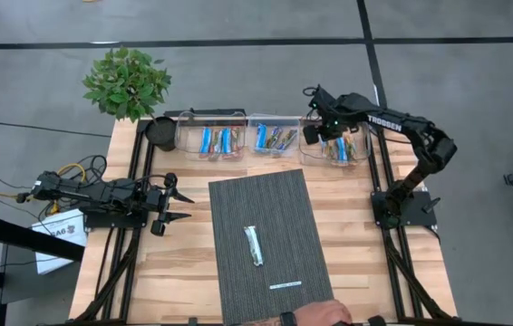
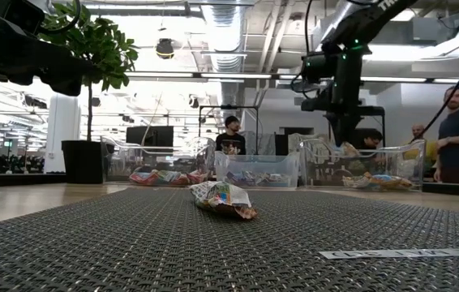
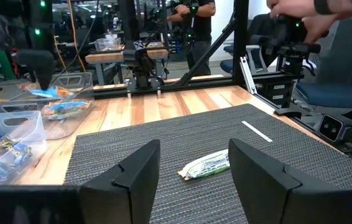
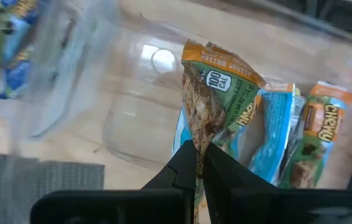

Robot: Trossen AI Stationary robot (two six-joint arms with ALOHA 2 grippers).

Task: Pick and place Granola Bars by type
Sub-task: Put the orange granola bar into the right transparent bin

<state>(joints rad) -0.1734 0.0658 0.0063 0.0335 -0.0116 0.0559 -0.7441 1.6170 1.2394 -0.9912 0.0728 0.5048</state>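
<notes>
One silvery white granola bar (image 1: 254, 244) (image 2: 221, 199) (image 3: 206, 165) lies flat on the grey mat. My left gripper (image 1: 173, 205) (image 3: 193, 149) is open and hovers over the table's left side, well left of that bar. My right gripper (image 1: 317, 134) (image 2: 347, 122) (image 4: 199, 146) reaches down at the right clear bin (image 1: 356, 156) and is shut on an orange-brown bar (image 4: 216, 87). Blue and orange bars (image 4: 288, 137) lie in that bin beneath it. Further bars fill the left bin (image 1: 213, 140) and the middle bin (image 1: 275, 138). My right gripper pinches the orange-brown bar between its two fingers by the wrapper's near end (image 4: 198, 134). The fingers come from above, pointing down into the right bin. The bar hangs below the fingertips over the bars lying in the bin; whether its lower end touches them I cannot tell.
A thin white strip (image 1: 285, 285) (image 2: 400, 253) lies on the mat's near part. A person's hand (image 1: 315, 314) rests at the table's near edge. A potted plant (image 1: 128, 83) in a dark pot stands at the far left corner. People stand beyond the table.
</notes>
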